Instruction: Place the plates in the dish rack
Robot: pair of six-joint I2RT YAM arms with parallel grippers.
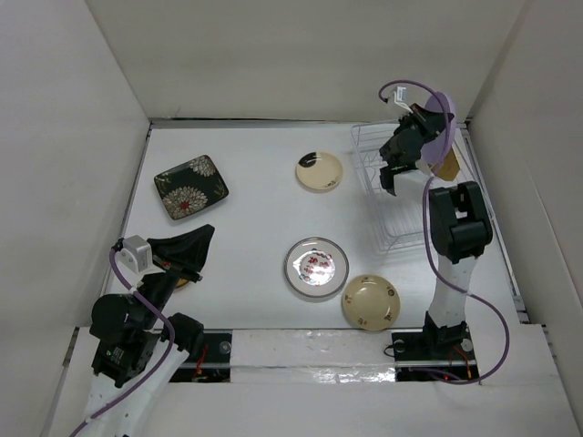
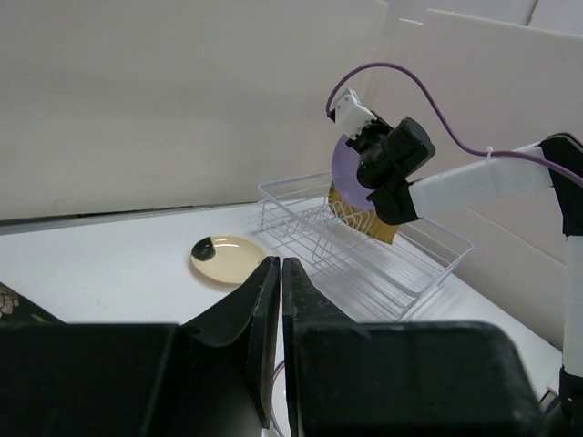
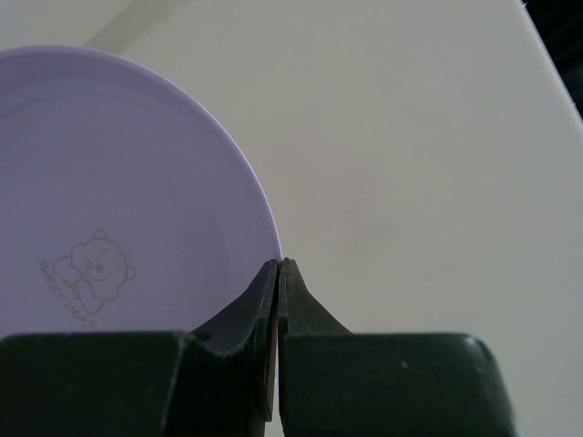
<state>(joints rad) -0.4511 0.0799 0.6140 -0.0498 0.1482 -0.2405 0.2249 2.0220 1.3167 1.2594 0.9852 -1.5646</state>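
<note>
My right gripper is shut on the rim of the lilac round plate and holds it on edge above the far end of the white wire dish rack. The right wrist view shows the jaws pinched on the lilac plate. A yellow plate stands in the rack. My left gripper is shut and empty, high at the near left; its jaws are pressed together. A black square floral plate, a cream plate with a dark mark, a red-patterned plate and a tan plate lie flat on the table.
White walls enclose the table on three sides. The rack stands against the right wall. The right arm's purple cable hangs beside the rack. The cream plate lies just left of the rack in the left wrist view.
</note>
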